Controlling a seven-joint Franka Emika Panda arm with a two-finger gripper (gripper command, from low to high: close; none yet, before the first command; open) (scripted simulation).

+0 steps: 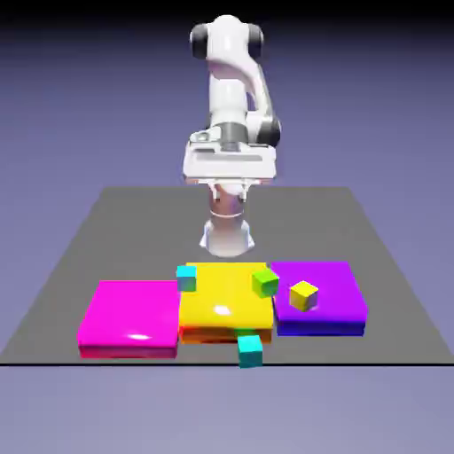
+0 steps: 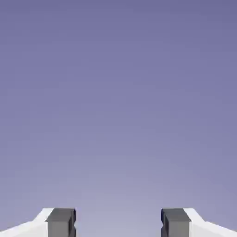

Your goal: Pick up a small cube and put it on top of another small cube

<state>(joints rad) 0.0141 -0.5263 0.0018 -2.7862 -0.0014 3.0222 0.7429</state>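
Hand view shows the claw [image 2: 118, 224] spread wide on nothing but backdrop, so the reach has yet to begin: it must descend to the small teal-green cube [image 1: 251, 351] at the counter's [image 1: 390, 293] near edge, before the yellow slab [image 1: 222, 306].

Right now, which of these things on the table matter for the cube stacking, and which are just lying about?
For the job:
- teal-green cube, at the table's near edge
- gripper, open and empty

Lying about:
- magenta slab
- yellow slab
- purple slab

The sky-cyan cube, lime-green cube or yellow cube could serve as base.
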